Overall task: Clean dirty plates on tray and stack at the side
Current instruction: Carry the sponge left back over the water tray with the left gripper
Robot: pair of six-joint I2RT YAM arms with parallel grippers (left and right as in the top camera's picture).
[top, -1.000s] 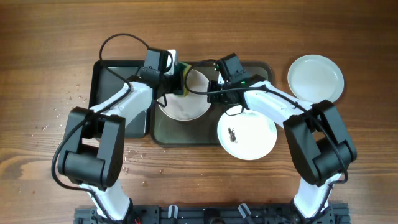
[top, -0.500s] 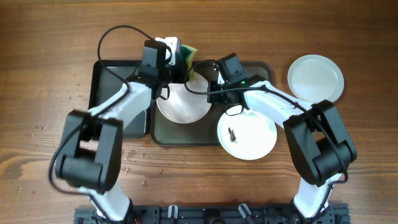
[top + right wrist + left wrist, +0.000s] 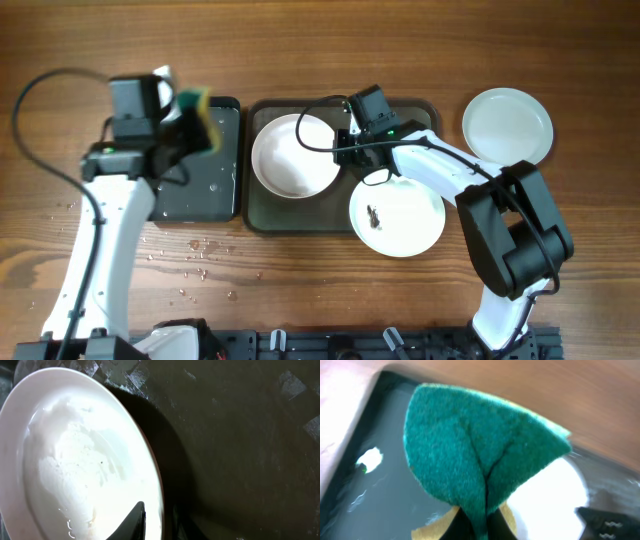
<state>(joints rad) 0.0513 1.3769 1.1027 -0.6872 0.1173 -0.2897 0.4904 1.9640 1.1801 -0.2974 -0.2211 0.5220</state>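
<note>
- sponge [image 3: 198, 112] clamped in left hand [image 3: 182, 130], over black tray [image 3: 195, 190];
- right hand [image 3: 338, 145] straddles clean-looking plate [image 3: 293, 155] rim, tray [image 3: 290, 212] left end; grip unclear;
- 1 smeared plate [image 3: 397, 217] left to clean, tray's near-right corner; 3rd plate [image 3: 507, 124] already aside, worktop's far-right.

White plate [image 3: 295, 155] on tray [image 3: 290, 213], smeared plate [image 3: 397, 217] overhanging

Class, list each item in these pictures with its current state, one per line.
Sponge: folded, pinched in left gripper.
Black tray: wet.
Left plate: on tray, wet, smear-free.
Middle plate: black smear, overhanging tray.
Right plate: on table, no smear.
Right gripper: astride left plate's rim.
</note>
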